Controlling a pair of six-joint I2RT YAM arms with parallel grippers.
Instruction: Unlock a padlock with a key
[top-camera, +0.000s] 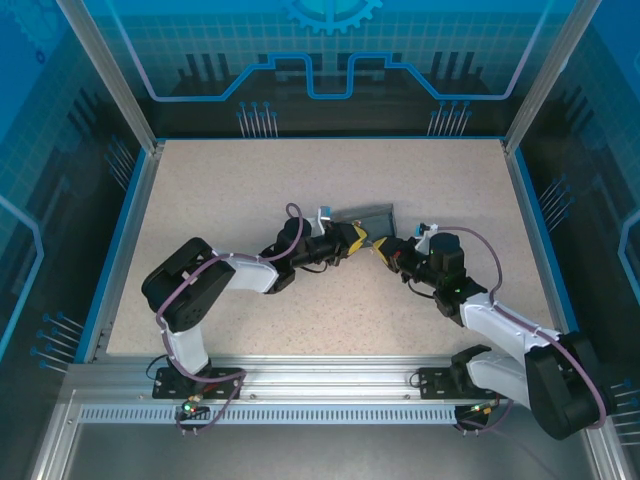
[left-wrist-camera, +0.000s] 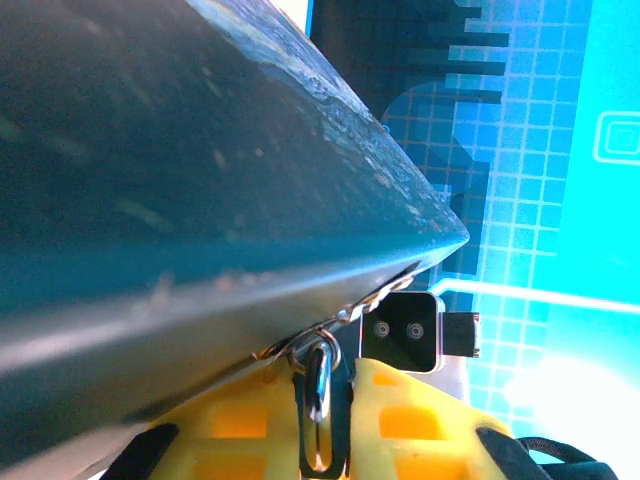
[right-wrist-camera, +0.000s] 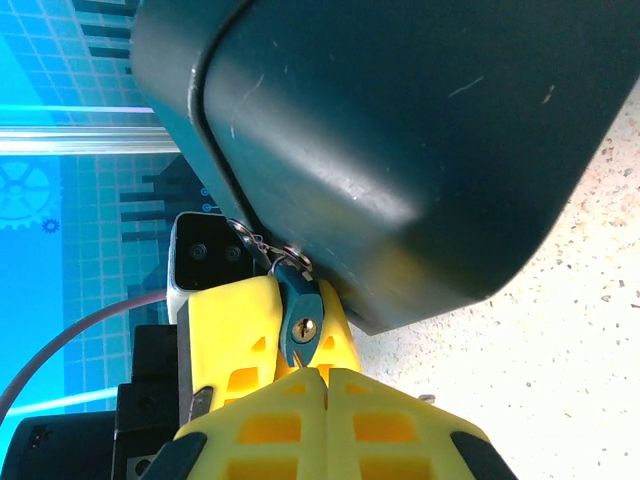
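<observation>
One padlock (right-wrist-camera: 300, 318), teal-bodied, is hanging by its thin shackle (left-wrist-camera: 320, 385) from a small ring at the lower edge of the dark-blue box (right-wrist-camera: 400, 130), near the middle of the tabletop (right-wrist-camera: 590, 300).

Left jaws are clamping the padlock's body from both sides, with a yellow finger (right-wrist-camera: 232, 325) lying along its flank. Judged purpose: stopping the lock from swinging and presenting its keyhole (right-wrist-camera: 303, 327) squarely to the opposite arm.

Right jaws are sitting pressed together just in front of the keyhole, with the fingertips (right-wrist-camera: 280, 410) almost touching the lock's end. Judged purpose: lining up for insertion.

One key is not showing clearly between those closed fingers, so whether they are pinching it cannot be told.

Box is sitting on the tabletop, as far as the overhead view shows, and is acting as the lock's anchor.

Judged step in hand: alignment before entry. A slight sideways error is likely to push the lock aside rather than seat anything.
</observation>
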